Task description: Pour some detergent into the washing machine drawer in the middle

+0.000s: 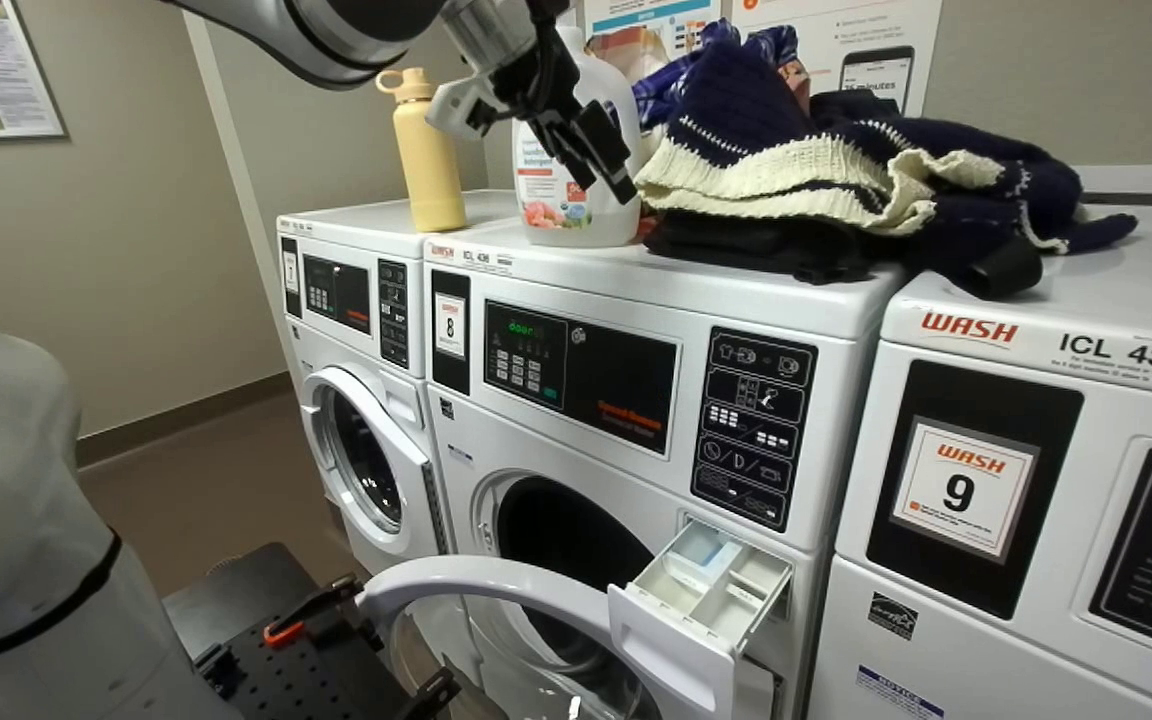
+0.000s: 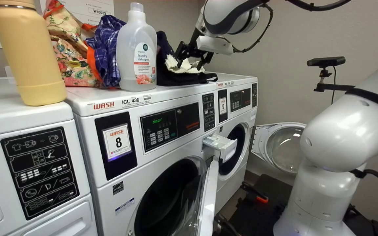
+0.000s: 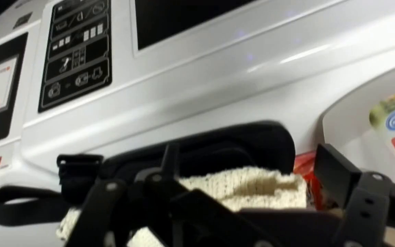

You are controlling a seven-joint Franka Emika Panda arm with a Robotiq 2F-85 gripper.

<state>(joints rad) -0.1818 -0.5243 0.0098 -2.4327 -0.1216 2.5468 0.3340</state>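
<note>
The detergent jug is translucent white with a label and stands upright on the washing machine, also in the other exterior view. In the wrist view its side shows at the right, partly cut off. The drawer is pulled out, its compartments showing; it also shows in an exterior view. My gripper is open and empty above the clothes beside the jug. In the upside-down wrist view its fingers are wide apart, one overlapping the jug's edge; contact cannot be told.
A navy-and-cream sweater lies over black cloth beside the jug. A yellow bottle, floral bag and blue plaid cloth stand on the machines. The round door hangs open below the drawer. Machine 9 adjoins.
</note>
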